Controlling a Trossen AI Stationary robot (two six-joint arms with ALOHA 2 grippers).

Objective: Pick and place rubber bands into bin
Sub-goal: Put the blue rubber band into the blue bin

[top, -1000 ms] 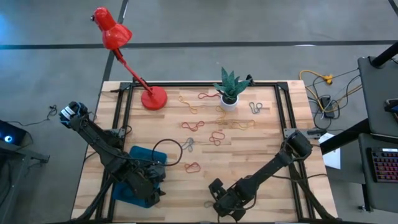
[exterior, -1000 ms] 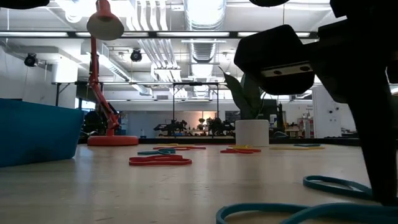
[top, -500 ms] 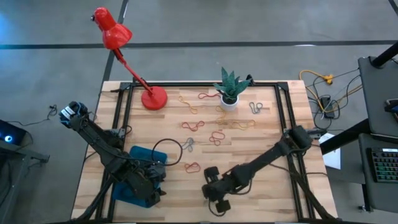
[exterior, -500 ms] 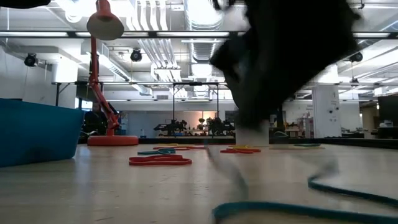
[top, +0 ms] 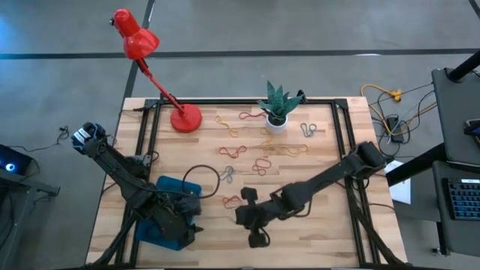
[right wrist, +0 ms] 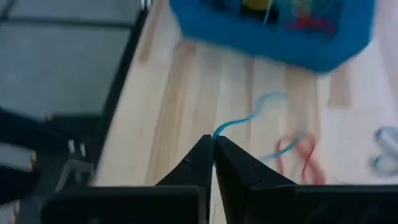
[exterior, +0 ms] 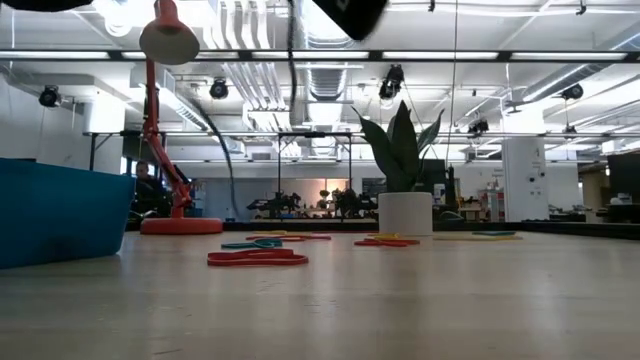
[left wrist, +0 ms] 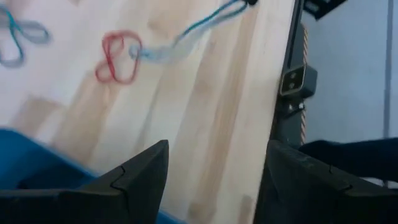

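The teal-blue bin [top: 171, 196] sits near the table's near-left corner and shows in the right wrist view as the bin [right wrist: 273, 37] with bands inside. My left gripper [left wrist: 217, 171] is open and hovers at the bin [left wrist: 25, 165]. My right gripper [top: 241, 215] is right of the bin, shut on a blue rubber band [right wrist: 249, 118]. A red band [top: 232, 201] lies flat on the wood near it. Several more bands [top: 262, 165] lie around the table's middle. My right gripper pinches the blue rubber band by one end [right wrist: 216, 133] between its two fingertips. The fingers point from the table's right toward the bin, slanting down. The rest of the band [left wrist: 186, 37] trails ahead of the tips, lifted clear of the wood.
A red lamp [top: 185, 118] stands at the far left. A white plant pot [top: 276, 122] stands at the far middle, also seen as the pot [exterior: 405, 212]. A black cable loop [top: 201, 184] hangs over the bin's right edge. Dark frame rails [top: 154, 142] run along the table's sides.
My right gripper has moved from the table's near edge up and toward the left and far side, closing on the bin. It stayed shut. The blue band that lay on the wood by the near edge has been lifted clear with it.
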